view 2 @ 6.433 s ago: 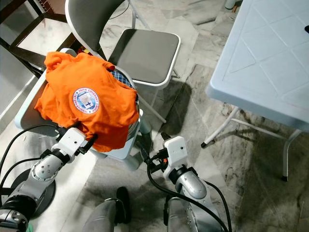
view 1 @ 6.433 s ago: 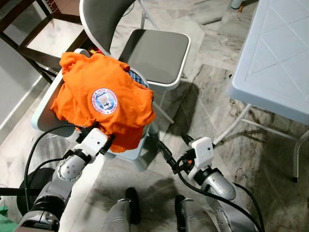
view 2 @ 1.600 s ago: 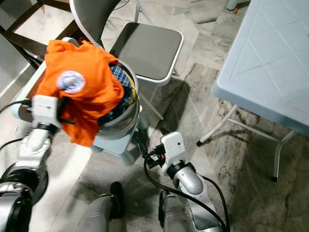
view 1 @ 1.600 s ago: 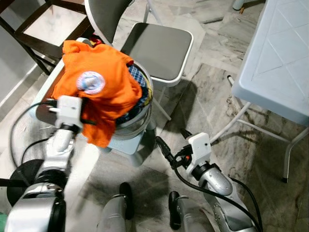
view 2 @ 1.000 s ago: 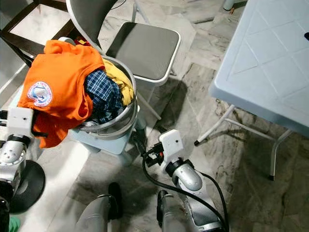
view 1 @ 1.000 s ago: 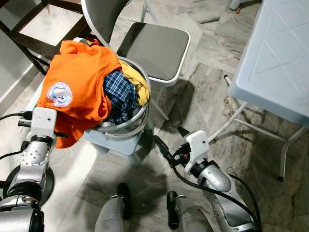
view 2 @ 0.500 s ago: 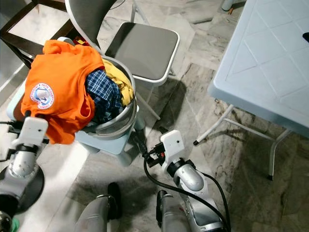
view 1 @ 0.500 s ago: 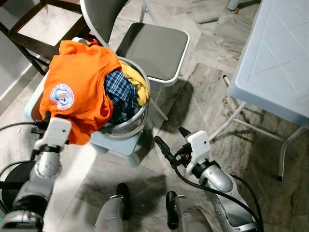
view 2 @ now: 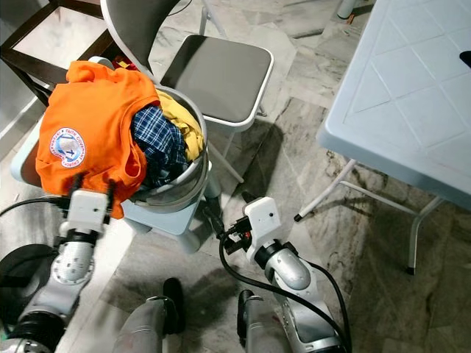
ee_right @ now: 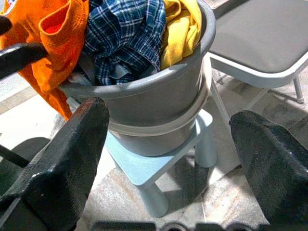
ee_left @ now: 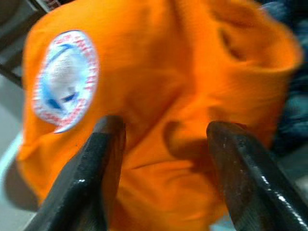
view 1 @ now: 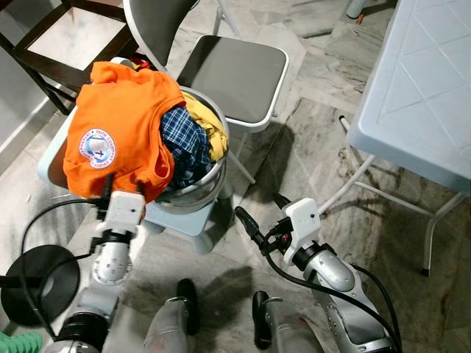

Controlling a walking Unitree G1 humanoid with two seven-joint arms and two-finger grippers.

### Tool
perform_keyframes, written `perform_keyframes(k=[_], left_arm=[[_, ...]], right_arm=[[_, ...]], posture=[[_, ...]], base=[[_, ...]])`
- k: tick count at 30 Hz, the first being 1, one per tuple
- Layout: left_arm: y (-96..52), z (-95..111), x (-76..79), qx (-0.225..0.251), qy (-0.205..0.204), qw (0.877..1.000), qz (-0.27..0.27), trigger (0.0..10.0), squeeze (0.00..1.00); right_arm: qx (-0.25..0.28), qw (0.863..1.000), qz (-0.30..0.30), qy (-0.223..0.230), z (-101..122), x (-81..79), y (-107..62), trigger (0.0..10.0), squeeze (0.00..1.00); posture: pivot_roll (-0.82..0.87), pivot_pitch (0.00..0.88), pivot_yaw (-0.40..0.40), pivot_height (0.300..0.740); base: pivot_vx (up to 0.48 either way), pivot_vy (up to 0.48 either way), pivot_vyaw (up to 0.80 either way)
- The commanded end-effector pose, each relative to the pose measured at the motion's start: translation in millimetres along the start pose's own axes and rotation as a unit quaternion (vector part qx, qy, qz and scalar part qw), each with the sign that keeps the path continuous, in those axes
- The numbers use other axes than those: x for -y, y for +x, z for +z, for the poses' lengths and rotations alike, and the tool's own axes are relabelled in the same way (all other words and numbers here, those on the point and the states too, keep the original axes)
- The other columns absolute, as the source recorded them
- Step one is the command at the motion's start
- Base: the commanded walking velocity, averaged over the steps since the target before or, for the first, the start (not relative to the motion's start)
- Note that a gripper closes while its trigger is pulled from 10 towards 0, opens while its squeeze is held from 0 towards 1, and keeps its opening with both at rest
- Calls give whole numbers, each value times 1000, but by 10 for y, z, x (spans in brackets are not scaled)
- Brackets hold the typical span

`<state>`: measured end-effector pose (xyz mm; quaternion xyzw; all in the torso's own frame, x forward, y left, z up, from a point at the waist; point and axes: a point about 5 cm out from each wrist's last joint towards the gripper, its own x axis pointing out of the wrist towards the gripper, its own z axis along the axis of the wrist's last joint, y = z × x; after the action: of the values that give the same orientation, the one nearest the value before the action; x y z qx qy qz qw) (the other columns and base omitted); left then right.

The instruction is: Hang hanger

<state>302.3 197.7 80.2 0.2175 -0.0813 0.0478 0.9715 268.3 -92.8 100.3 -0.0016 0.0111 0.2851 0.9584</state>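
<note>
Right now the left claw (view 1: pixel 121 185) sits just under the hanging edge of the orange shirt (view 1: pixel 118 132). Its two black fingers (ee_left: pixel 98 173) are spread apart with the cloth right in front of them, and they hold nothing. The shirt is draped over the left rim of a gray tub (ee_right: pixel 159 103), which is full of clothes and stands on a small pale blue stool (ee_right: pixel 159 166).

Things could go wrong here. If the claw pinches only a thin fold near the hem, the soft cloth may slip out. If it pulls hard, the shirt may drag the blue checked shirt (view 1: pixel 184 143) and the yellow cloth (view 1: pixel 206 129) out with it. A strong tug could even tip the tub off the stool, because the stool top is small.

A round white patch (view 1: pixel 96 145) with red and blue printing is on the shirt. It has words around the ring, including "Faith Covenant Church".

No hanger can be seen anywhere, so I cannot tell where it is. It may be hidden under the clothes.

Behind the tub is a gray chair (view 1: pixel 228 73). Lower down, the right claw (view 1: pixel 257 213) hovers above the floor beside the stool. Its fingers are wide open and empty. A pale blue table (view 1: pixel 419 95) stands far to the right.
</note>
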Motion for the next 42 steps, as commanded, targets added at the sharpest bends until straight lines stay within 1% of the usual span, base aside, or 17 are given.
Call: perform_keyframes(k=[1, 7, 11, 14, 16, 17, 21, 22, 23, 26, 27, 28, 31, 32, 34, 37, 42], left_arm=[[-41, 7, 137, -1, -12, 1000, -28, 10000, 1000], [-9, 14, 197, -4, -13, 999, -36, 10000, 1000], [48, 33, 247, -7, -11, 999, -42, 10000, 1000], [76, 2, 248, -22, -12, 999, -40, 10000, 1000], [88, -41, 270, -39, -14, 998, -54, 10000, 1000], [99, -70, 285, -52, -15, 997, -58, 10000, 0], [116, -82, 295, -58, -13, 996, -60, 10000, 0], [127, -83, 301, -61, -17, 996, -61, 9451, 0], [146, -69, 307, -59, -22, 996, -61, 0, 0], [213, -22, 321, -54, -29, 996, -63, 0, 0], [213, -22, 321, -54, -29, 996, -63, 0, 0], [246, 6, 319, -47, -26, 997, -62, 0, 0], [272, 38, 317, -38, -20, 997, -63, 0, 0], [282, 63, 311, -29, -25, 997, -60, 0, 0], [287, 81, 307, -22, -34, 997, -58, 0, 0], [290, 76, 313, -26, -42, 997, -58, 0, 0], [280, 48, 332, -35, -43, 997, -61, 0, 0]], right_arm=[[-15, 1000, 1, 7, -62, -12, -36, 10000, 0], [-13, 1000, -3, 6, -53, -1, -47, 10000, 0], [-14, 1000, -5, 5, -62, -3, -69, 10000, 0], [-14, 1000, -6, 4, -59, -5, -71, 10000, 0], [-14, 1000, -7, 4, -56, -8, -75, 10000, 0], [-14, 1000, -7, 4, -56, -9, -80, 10000, 0], [-14, 1000, -8, 3, -57, -9, -86, 10000, 0], [-15, 1000, -8, 3, -57, -9, -88, 10000, 0], [-15, 1000, -8, 3, -55, -8, -89, 10000, 0], [-15, 1000, -10, 1, -47, 2, -89, 10000, 0], [-15, 1000, -10, 1, -47, 2, -89, 10000, 0], [-14, 1000, -12, -1, -46, 5, -93, 10000, 0], [-14, 1000, -13, -2, -46, 8, -100, 10000, 0], [-15, 1000, -15, -1, -54, 7, -108, 10000, 0], [-16, 1000, -16, -1, -61, 4, -114, 10000, 0], [-17, 1000, -17, -1, -63, 1, -118, 10000, 0], [-17, 1000, -17, -2, -60, 15, -119, 10000, 0]], posture=[[-148, 349, -36, 740], [-164, 349, -34, 740], [-170, 349, -31, 740], [-177, 353, -30, 740], [-184, 355, -31, 740], [-186, 356, -32, 740], [-189, 357, -32, 740], [-191, 358, -32, 740], [-194, 358, -31, 740], [-202, 358, -28, 740], [-202, 358, -28, 740], [-207, 356, -23, 740], [-208, 357, -21, 740], [-209, 357, -20, 740], [-211, 358, -19, 740], [-211, 359, -19, 740], [-215, 362, -21, 740]], base=[[0, 0, 0], [0, 0, 0], [0, 0, 0], [0, 0, 0], [0, 0, 0], [0, 0, 0], [0, 0, 0], [0, 0, 0], [0, 0, 0], [0, 0, 0], [0, 0, 0], [0, 0, 0], [0, 0, 0], [0, 0, 0], [0, 0, 0], [0, 0, 0], [0, 0, 0]])
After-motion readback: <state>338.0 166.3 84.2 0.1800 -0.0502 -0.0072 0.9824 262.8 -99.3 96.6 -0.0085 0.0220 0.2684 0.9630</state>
